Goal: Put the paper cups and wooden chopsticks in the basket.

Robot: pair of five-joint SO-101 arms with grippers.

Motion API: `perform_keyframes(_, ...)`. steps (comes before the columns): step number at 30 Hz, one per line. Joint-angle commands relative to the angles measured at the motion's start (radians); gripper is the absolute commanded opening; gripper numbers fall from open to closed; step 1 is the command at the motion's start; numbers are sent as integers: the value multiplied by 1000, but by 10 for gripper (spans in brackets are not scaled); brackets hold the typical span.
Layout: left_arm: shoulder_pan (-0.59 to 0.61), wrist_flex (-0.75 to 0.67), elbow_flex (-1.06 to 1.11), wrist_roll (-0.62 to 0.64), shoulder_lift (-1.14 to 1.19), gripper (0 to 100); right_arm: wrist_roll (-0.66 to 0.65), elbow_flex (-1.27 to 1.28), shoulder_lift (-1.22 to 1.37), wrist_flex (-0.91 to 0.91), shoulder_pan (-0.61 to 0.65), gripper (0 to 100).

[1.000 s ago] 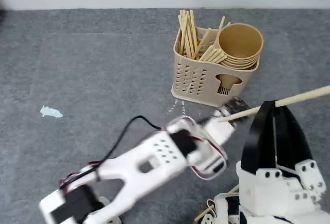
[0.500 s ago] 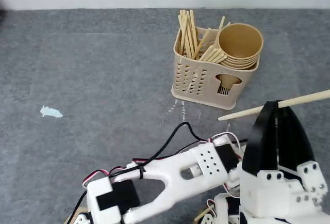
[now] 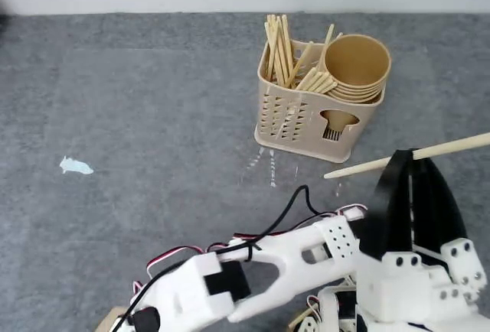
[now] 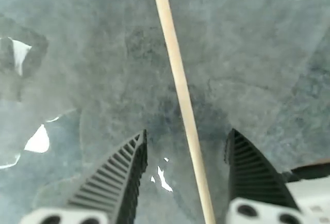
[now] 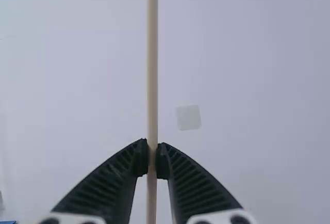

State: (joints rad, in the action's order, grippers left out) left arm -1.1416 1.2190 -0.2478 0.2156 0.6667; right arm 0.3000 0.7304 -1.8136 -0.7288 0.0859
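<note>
The beige basket (image 3: 306, 122) stands at the back of the grey mat, holding several wooden chopsticks (image 3: 279, 45) and stacked paper cups (image 3: 357, 63). My right gripper (image 3: 411, 157) is raised in front of the basket and shut on one wooden chopstick (image 3: 444, 148) (image 5: 152, 53) held crosswise; in the right wrist view the gripper (image 5: 151, 156) pinches it mid-length. My left arm (image 3: 306, 252) lies low beside the right arm's base. Its gripper (image 4: 185, 136) is open just above the mat, with a loose chopstick (image 4: 175, 74) lying between its fingers.
A small pale scrap (image 3: 75, 166) lies on the mat at the left. White marks (image 3: 272, 167) dot the mat in front of the basket. The loose chopstick's end (image 3: 298, 320) shows at the near edge by the arm bases. A pale wall runs behind the table.
My left arm has drawn back from the held chopstick's tip, swung right and dropped low toward the right arm's base. The right arm has kept still with its chopstick.
</note>
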Motion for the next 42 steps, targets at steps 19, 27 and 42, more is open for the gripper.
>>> perform_keyframes(19, 135, 230, -275, -86, 72, 12, 3, -43, 1, 47, -1, 8)
perform_keyframes(27, 272, 311, -275, -91, 64, 12, 3, -41, 5, 119, -1, 8)
perform_keyframes(42, 207, 370, -361, -86, 17, 50, 6, 3, 5, 148, -2, 8)
